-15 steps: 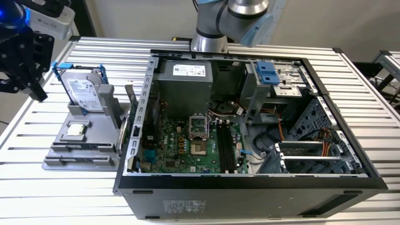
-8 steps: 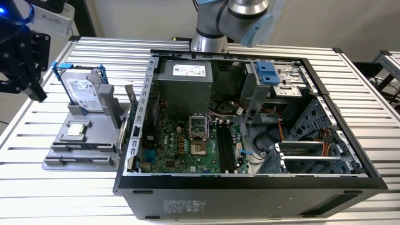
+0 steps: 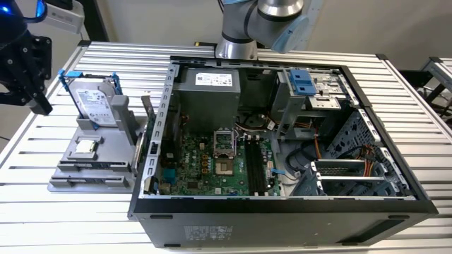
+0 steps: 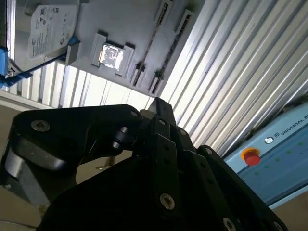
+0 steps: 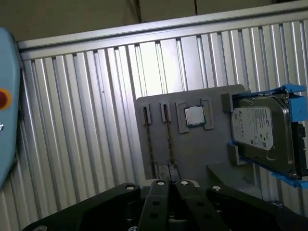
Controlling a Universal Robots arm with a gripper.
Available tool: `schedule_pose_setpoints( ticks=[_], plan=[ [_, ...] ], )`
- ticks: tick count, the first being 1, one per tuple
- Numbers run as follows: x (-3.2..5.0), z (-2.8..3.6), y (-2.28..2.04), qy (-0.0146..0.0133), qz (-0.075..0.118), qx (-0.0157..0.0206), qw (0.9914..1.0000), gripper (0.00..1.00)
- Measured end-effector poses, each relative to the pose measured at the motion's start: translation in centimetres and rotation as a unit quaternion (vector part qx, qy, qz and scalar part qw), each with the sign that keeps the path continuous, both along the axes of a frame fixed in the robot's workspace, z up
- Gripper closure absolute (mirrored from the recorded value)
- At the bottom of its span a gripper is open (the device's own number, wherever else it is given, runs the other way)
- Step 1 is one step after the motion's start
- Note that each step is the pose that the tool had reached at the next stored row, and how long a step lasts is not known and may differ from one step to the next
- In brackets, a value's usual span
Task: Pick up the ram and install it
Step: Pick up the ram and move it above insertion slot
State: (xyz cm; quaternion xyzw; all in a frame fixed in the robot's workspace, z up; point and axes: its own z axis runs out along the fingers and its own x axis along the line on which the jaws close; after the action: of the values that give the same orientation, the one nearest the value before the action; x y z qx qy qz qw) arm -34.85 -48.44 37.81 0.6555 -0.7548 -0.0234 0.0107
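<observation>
– Ram: where does it sit?
– In the grey holder [image 5: 192, 154], on the bench [image 3: 63, 222] at the exterior view's left of the open case [image 3: 282, 222]. Both wrist views show two sticks: one ram [image 5: 147, 139] and a second stick [image 5: 167, 139], side by side, each in its own slot.
– How well do they show?
– Poorly. They stand edge-on, so each is only a thin dark line. In the exterior view I cannot pick them out on the holder's near end.
– And the end effector [image 5: 172, 183]?
– It is closed on nothing, fingers together, near the holder but apart from the sticks. In the exterior view it is cut off at the left edge.
– What else is in the holder?
– One chip [image 5: 194, 115], just beside the second stick, and one drive [image 5: 262, 130] in a blue frame, cut by the edge of the first wrist view.
– The board's memory slots [image 3: 255, 169]?
– Black and close together. I cannot count them.
</observation>
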Motion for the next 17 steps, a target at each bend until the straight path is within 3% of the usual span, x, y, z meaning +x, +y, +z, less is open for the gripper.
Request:
schedule_pose_setpoints(
  ticks=[5, 10, 12, 17],
  plan=[
    [0.0, -0.01, 0.0, -0.0011, 0.044, -0.0001, 0.99903, 1.0],
    [0.0, -0.03, 0.01, -0.0049, 0.081, -0.0002, 0.99668, 1.0],
    [0.0, -0.04, 0.01, -0.007, 0.088, -0.0004, 0.99611, 1.0],
    [-0.01, -0.04, 0.0, -0.007, 0.089, -0.0003, 0.99602, 1.0]
  ],
)
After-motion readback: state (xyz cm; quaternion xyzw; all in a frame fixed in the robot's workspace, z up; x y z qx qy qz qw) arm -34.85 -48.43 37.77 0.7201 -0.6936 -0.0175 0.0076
